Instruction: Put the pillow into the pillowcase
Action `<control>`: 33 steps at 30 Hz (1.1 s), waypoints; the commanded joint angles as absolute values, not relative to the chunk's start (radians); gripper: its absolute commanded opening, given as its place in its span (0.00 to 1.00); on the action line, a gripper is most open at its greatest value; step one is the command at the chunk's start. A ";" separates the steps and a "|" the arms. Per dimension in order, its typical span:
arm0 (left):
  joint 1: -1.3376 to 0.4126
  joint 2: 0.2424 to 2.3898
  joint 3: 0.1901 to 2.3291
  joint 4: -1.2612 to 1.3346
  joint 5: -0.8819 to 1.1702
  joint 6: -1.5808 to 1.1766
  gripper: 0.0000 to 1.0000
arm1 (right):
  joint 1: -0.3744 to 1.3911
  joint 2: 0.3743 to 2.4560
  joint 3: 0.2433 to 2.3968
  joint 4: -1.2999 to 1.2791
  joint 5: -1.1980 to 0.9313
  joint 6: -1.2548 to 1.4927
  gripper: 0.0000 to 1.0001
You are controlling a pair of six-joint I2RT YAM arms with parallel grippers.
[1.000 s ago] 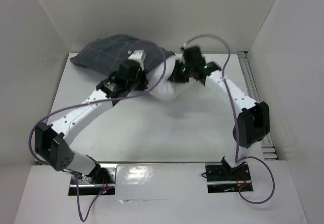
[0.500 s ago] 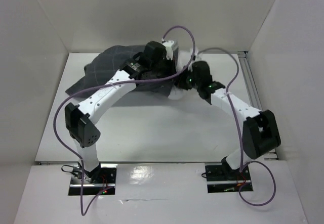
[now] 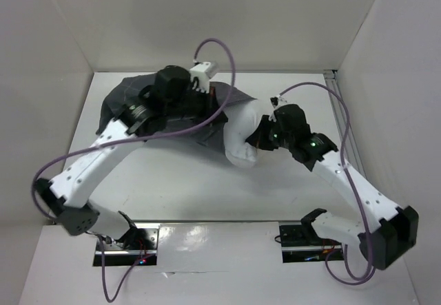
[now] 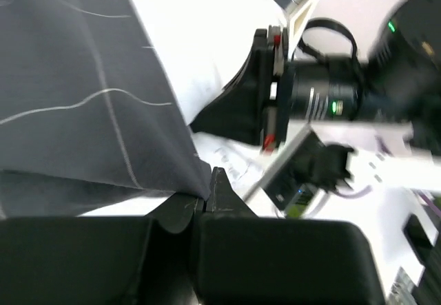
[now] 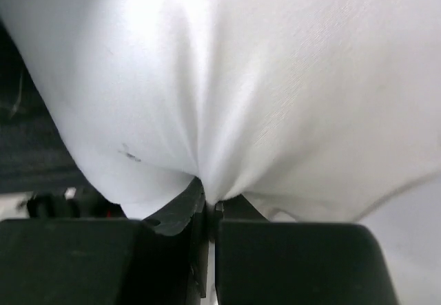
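Left gripper (image 4: 205, 198): jaws pinched tight on the hem of the pillowcase (image 4: 76, 98), which spreads above them, likely to anchor its mouth.
Right gripper (image 5: 207, 198): jaws nipped closed on a fold of the pillow (image 5: 275, 91), which bulges beyond and seems partly sleeved, probably for feeding it in.
No tag, brand or writing legible.

Top view: left arm (image 3: 162, 98) covers mid pillowcase (image 3: 117, 109) by bench (image 3: 179, 181) far edge; left tool (image 4: 204, 195) tips show right of its wrist. Of pillow (image 3: 241, 140) only right end shows, rest under cloth & arm. Likewise right tool (image 5: 207, 202) tips show. Left wrist cam: right arm (image 4: 324, 98) blurred, pillowcase cut off left & top. Right wrist cam: pillow runs off top, left, right edges.
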State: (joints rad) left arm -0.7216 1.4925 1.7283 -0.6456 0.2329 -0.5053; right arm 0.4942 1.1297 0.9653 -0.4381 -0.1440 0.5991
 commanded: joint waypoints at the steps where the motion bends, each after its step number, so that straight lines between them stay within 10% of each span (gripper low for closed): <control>1: -0.761 1.286 1.732 -0.560 0.287 -0.572 0.00 | 0.520 1.034 1.005 -0.659 -0.162 0.528 0.00; 9: -0.802 1.389 2.077 -0.681 0.298 -0.522 0.00 | 0.529 0.923 1.126 -0.841 -0.374 0.517 0.00; 20: -0.534 2.183 2.482 -0.650 0.497 -0.554 0.00 | 0.497 1.162 1.149 -0.706 -0.428 0.615 0.00; 25: -0.503 2.124 2.450 -0.629 0.502 -0.500 0.75 | 0.326 1.408 1.213 -0.536 -0.375 0.704 0.00; 29: -0.503 1.929 2.390 -0.620 0.379 -0.442 1.00 | 0.148 1.564 1.184 -0.353 -0.364 0.802 0.25; 33: -0.514 1.769 2.271 -0.630 0.276 -0.384 1.00 | 0.034 1.632 1.250 -0.356 -0.312 0.763 0.66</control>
